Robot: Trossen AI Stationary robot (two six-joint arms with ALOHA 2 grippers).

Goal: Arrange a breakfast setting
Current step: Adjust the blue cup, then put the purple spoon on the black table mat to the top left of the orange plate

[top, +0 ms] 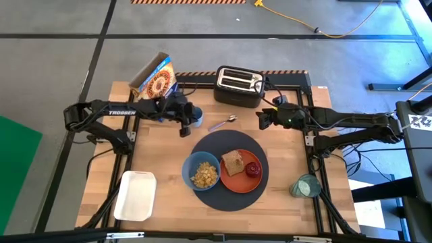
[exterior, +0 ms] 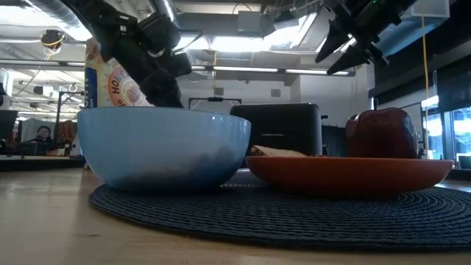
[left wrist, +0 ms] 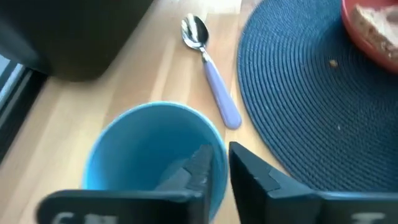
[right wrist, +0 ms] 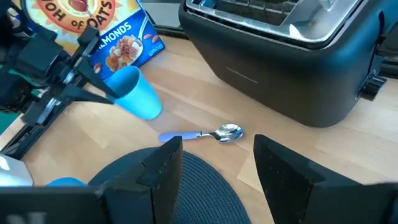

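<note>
left gripper: upper centre-left, fingers nearly together | right gripper: upper centre-right, fingers parted, nothing held

Overhead and both wrist views share the spoon

A dark round placemat is seen at lower centre, bearing a blue bowl of cereal and an orange plate with toast and a red fruit; a spoon lies just above it, and a blue cup is stood upright to the spoon's left.
</note>
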